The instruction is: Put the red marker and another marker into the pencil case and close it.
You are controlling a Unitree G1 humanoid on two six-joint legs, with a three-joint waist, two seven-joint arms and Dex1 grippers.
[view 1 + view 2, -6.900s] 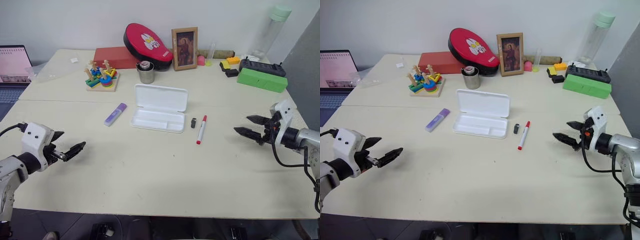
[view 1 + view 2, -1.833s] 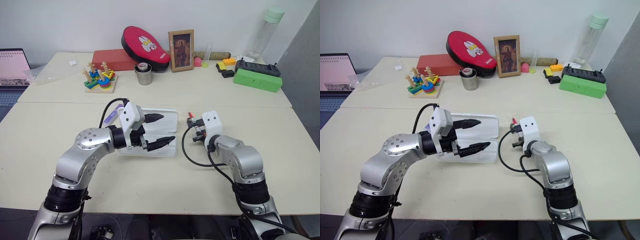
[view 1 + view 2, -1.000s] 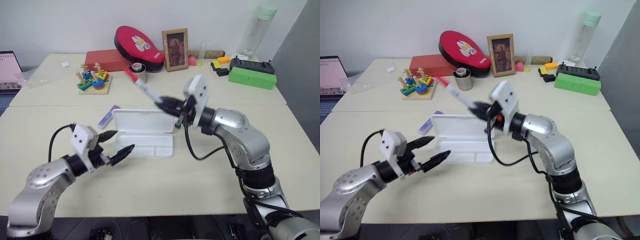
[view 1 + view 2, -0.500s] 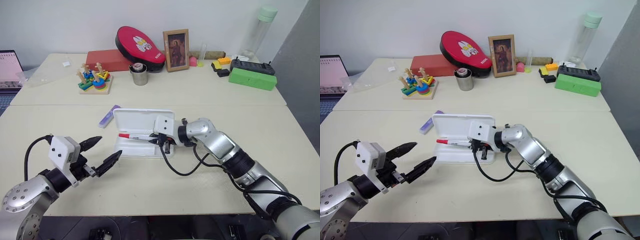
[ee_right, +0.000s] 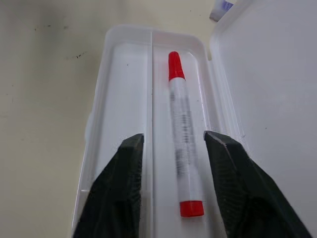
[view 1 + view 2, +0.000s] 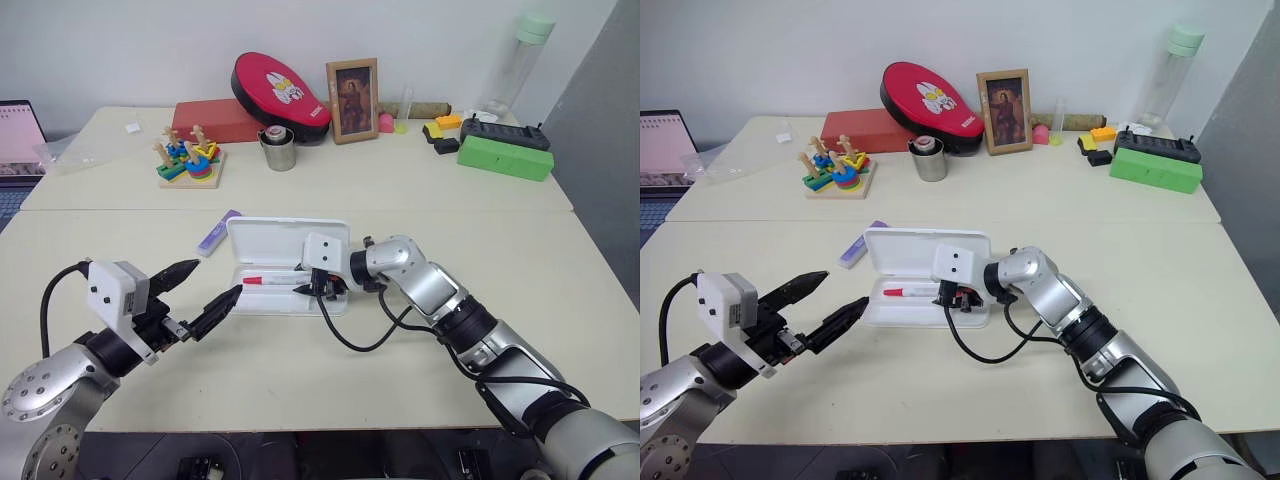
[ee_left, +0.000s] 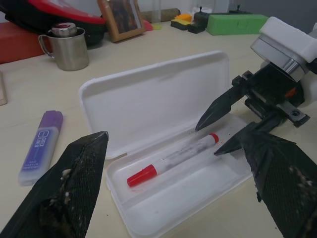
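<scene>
The red marker (image 5: 184, 134) lies flat in the back channel of the pencil case tray (image 6: 283, 301), its red cap toward my left side. The white pencil case stands open, its lid (image 7: 158, 94) tilted back. My right gripper (image 6: 303, 287) hovers low over the tray's right end, open, one finger on each side of the marker's tail with a gap on both sides. My left gripper (image 6: 217, 279) is open and empty, just left of the case's front corner and pointing at it. The purple highlighter (image 6: 217, 232) lies on the table beside the lid's left end.
Along the far half of the table stand a wooden stacking toy (image 6: 186, 160), a metal cup (image 6: 278, 148), a red box (image 6: 210, 118), a red oval case (image 6: 280, 90), a picture frame (image 6: 352, 86), a green box (image 6: 503, 158) and a bottle (image 6: 512, 60). A laptop (image 6: 18, 130) sits at the far left.
The right gripper brought the red marker down from the air into the tray, then opened and let it go. The left gripper rose slightly.
</scene>
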